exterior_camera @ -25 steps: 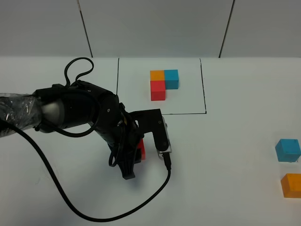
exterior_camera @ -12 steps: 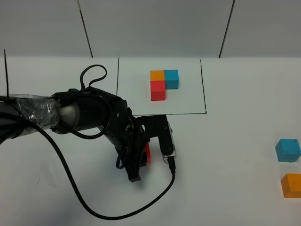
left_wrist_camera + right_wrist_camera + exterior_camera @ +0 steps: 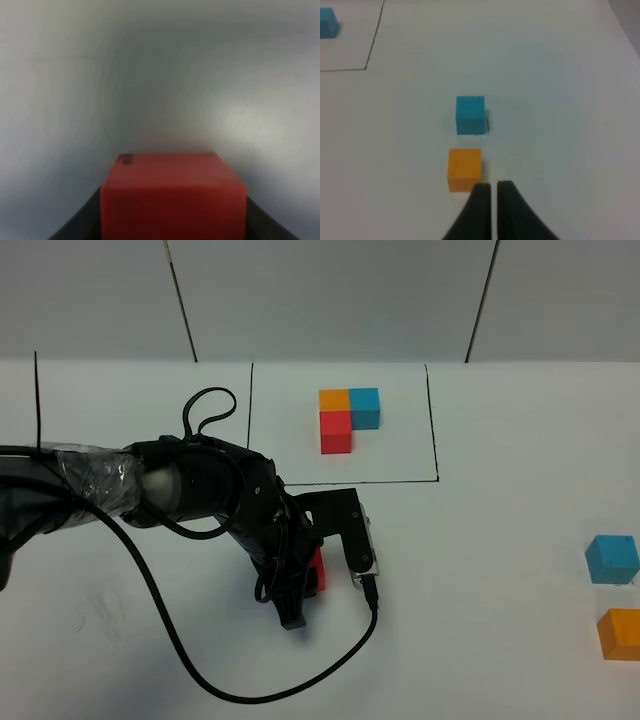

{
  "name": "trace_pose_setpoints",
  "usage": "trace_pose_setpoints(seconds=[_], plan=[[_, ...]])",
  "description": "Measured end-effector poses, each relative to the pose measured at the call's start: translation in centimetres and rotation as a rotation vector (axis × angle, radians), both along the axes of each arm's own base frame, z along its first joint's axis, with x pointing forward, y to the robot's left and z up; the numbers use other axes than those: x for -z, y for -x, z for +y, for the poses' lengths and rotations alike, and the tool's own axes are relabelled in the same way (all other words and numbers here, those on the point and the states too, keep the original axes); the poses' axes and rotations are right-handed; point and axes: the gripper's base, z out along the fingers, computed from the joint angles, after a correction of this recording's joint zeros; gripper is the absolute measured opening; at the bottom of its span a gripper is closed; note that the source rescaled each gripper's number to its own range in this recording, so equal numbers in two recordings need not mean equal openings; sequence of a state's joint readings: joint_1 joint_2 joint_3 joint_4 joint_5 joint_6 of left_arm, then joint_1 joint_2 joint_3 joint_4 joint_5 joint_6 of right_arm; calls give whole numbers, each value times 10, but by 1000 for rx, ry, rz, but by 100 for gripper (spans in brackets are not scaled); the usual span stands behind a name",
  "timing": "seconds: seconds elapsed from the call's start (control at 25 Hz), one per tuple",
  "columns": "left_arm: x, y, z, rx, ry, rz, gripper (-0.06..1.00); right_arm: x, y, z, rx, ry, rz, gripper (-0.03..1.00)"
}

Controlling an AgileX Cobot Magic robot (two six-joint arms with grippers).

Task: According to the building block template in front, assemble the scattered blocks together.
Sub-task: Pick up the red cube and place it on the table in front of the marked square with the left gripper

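The building block template (image 3: pixel 345 415) is an orange, blue and red L-group inside a thin black rectangle at the back middle. My left gripper (image 3: pixel 305 578) is shut on the loose red cube (image 3: pixel 318 570) just in front of the frame; in the left wrist view the red cube (image 3: pixel 172 195) fills the space between the dark fingers. The loose light blue cube (image 3: pixel 611 558) and orange cube (image 3: pixel 620 632) sit at the far right. In the right wrist view my right gripper (image 3: pixel 493 192) is shut and empty, high above the table, with the orange cube (image 3: pixel 464 169) and the blue cube (image 3: pixel 470 115) beyond it.
The left arm's black cable (image 3: pixel 200 680) loops over the table in front of the arm. The frame's black line (image 3: pixel 375 35) and a corner of the template's blue cube (image 3: pixel 327 22) show in the right wrist view. The right arm is out of the high view.
My left arm has slid to the right and slightly toward the front with the red cube held in it. The blue and orange loose cubes have not moved.
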State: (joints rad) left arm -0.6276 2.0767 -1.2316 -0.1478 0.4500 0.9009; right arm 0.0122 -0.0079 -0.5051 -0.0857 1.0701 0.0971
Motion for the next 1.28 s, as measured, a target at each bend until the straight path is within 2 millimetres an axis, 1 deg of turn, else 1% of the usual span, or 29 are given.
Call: trace_pose_setpoints(seconds=[0.8,0.88,1.08,1.16,1.28], plan=[[0,1,0,-3,-1,11,50,0,0,0,0,0,0,0],[1,1,0,-2,-4,15,54,0,0,0,0,0,0,0],[1,1,0,-13,0,15,67,0,0,0,0,0,0,0],[1,0,0,-31,5,16,71,0,0,0,0,0,0,0],[1,0,0,-64,13,18,73,0,0,0,0,0,0,0]])
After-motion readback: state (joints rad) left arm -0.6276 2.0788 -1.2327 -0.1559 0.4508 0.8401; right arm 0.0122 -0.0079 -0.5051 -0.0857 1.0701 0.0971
